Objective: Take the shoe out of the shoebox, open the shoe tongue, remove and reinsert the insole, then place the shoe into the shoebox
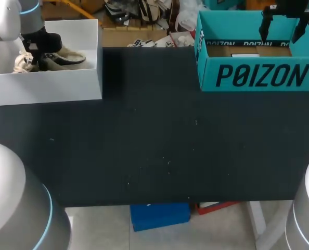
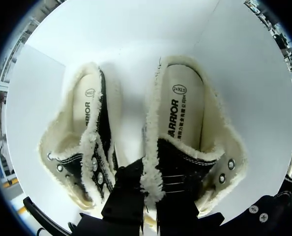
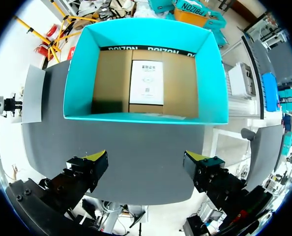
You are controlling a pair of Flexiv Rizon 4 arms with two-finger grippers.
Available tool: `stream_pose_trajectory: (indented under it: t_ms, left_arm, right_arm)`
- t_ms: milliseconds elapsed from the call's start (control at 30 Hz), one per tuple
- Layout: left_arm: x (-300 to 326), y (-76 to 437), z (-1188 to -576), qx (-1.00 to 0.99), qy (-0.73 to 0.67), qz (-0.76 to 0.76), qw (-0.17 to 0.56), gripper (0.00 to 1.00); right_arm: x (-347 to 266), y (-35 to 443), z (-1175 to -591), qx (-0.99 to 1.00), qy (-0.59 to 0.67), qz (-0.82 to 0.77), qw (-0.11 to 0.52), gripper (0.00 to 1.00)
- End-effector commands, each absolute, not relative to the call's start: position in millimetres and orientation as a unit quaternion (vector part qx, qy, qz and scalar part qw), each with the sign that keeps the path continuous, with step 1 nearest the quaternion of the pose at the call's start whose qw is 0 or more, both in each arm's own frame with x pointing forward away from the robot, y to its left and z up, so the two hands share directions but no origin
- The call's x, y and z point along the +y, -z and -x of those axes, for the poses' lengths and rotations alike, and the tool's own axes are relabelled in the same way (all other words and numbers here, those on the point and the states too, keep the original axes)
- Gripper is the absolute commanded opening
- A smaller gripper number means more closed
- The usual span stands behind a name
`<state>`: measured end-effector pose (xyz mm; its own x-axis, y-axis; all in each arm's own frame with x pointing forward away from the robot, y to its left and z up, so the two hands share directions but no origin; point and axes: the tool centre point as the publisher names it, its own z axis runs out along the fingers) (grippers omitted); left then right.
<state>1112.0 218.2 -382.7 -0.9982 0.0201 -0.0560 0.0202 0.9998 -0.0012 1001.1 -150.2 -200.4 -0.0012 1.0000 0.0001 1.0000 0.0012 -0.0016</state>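
In the white box (image 1: 45, 86) at the far left of the tabletop (image 1: 154, 146), my left tool (image 2: 153, 196) is down at the inner collar of the shoe (image 2: 205, 147). A second shoe (image 2: 82, 132) lies just beside it. Clenched or released? Clenched. Over on my other side, my right tool (image 3: 146, 169) hangs above the teal shoebox (image 3: 79, 73), spread wide and holding nothing.

Now, how will this shoe handle? I'd call it light, with a soft upper and a fluffy lining that will squash and may slide under a pinch. The collar wall by the eyelets looks the best hold, lining and outer cloth taken together. The insole (image 2: 183, 108) lies flat inside and looks thin and floppy, so I'd take it at the heel edge. The toes, laces and most of the tongue are hidden under my tool. From above, my arm covers much of the pair.
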Motion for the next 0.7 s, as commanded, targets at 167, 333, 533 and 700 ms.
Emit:
stream_pose_trajectory:
  t_ms: [167, 333, 533, 700]
  left_arm:
    - [217.6, 306.5, -1110.3, 0.999, 0.0, -0.019, 0.038, 0.0]
    - [209.1, 253.7, -1112.2, 0.998, -0.001, -0.025, 0.062, 0.0]
    - [192.7, 198.0, -1108.5, 0.996, 0.009, -0.023, 0.087, 0.0]
    - [163.8, 162.7, -1093.1, 0.994, 0.013, -0.031, 0.103, 0.0]
  right_arm:
    - [-150.1, 200.2, -1000.9, -0.707, -0.001, 0.707, 0.001, 1.0]
    - [-150.1, 200.2, -1000.9, -0.707, -0.001, 0.707, 0.001, 1.0]
    - [-150.1, 200.2, -1000.9, -0.707, -0.001, 0.707, 0.001, 1.0]
    - [-150.1, 200.2, -1000.9, -0.707, -0.001, 0.707, 0.001, 1.0]
